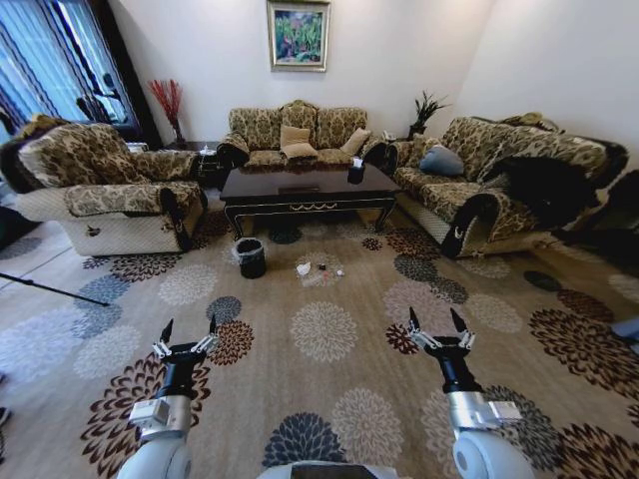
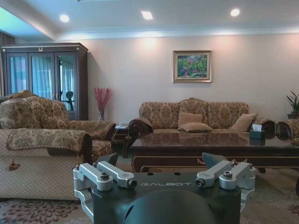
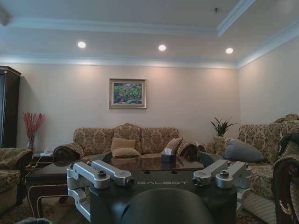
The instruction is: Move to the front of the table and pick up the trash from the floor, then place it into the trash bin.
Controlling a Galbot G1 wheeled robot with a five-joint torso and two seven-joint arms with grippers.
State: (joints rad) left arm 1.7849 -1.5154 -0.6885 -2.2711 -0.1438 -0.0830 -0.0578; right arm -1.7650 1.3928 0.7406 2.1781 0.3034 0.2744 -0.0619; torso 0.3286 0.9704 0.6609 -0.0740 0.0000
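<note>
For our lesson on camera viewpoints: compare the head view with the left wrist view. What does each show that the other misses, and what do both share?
Head view alone: the trash bin on the floor before the table, the trash scattered beside the bin, and both tools, left tool and right tool, open and held above the carpet.

Left wrist view alone: the ceiling lights.

Shared: the table, the patterned sofa, the framed painting, the tissue box and the left tool.
</note>
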